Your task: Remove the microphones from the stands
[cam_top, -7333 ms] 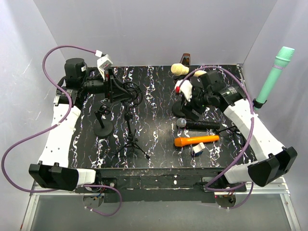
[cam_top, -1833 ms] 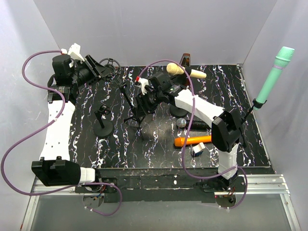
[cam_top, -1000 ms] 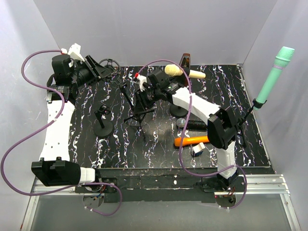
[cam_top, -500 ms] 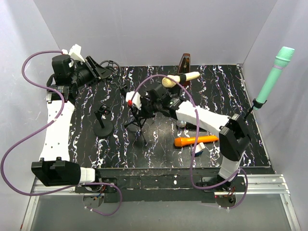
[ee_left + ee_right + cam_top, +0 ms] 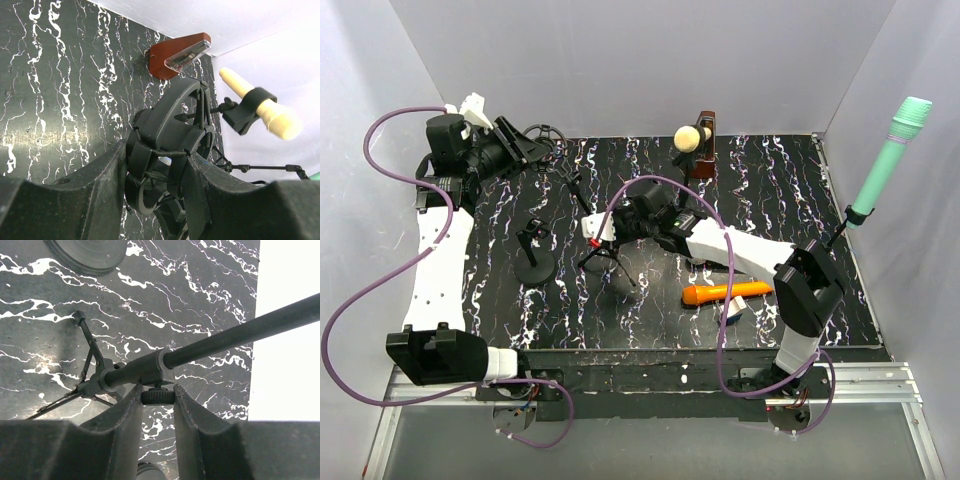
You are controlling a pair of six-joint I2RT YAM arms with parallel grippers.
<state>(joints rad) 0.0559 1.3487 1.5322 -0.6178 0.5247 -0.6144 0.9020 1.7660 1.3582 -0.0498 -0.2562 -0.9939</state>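
Observation:
A cream microphone (image 5: pixel 688 135) (image 5: pixel 260 107) sits in the black clip of a stand at the back of the table, apart from both grippers. At the far left, raised off the table, my left gripper (image 5: pixel 525 140) (image 5: pixel 155 165) is shut on a black ring-shaped shock mount (image 5: pixel 170 135). My right gripper (image 5: pixel 610 232) (image 5: pixel 158 399) is shut on the small knurled knob (image 5: pixel 158 396) under the pole (image 5: pixel 225 337) of a black tripod stand (image 5: pixel 608 258), which leans over. No microphone sits inside the shock mount.
An orange microphone (image 5: pixel 728 292) and a small white box (image 5: pixel 732 312) lie near the front right. A short round-base stand (image 5: pixel 535 262) is at the left, a brown metronome (image 5: pixel 706 130) (image 5: pixel 180 55) at the back. A green microphone (image 5: pixel 885 165) stands by the right wall.
My right gripper came nearer and leftward along the tripod stand and narrowed its jaws onto the knob. The cream microphone swung from lying sideways to pointing up. The left arm moved toward the back.

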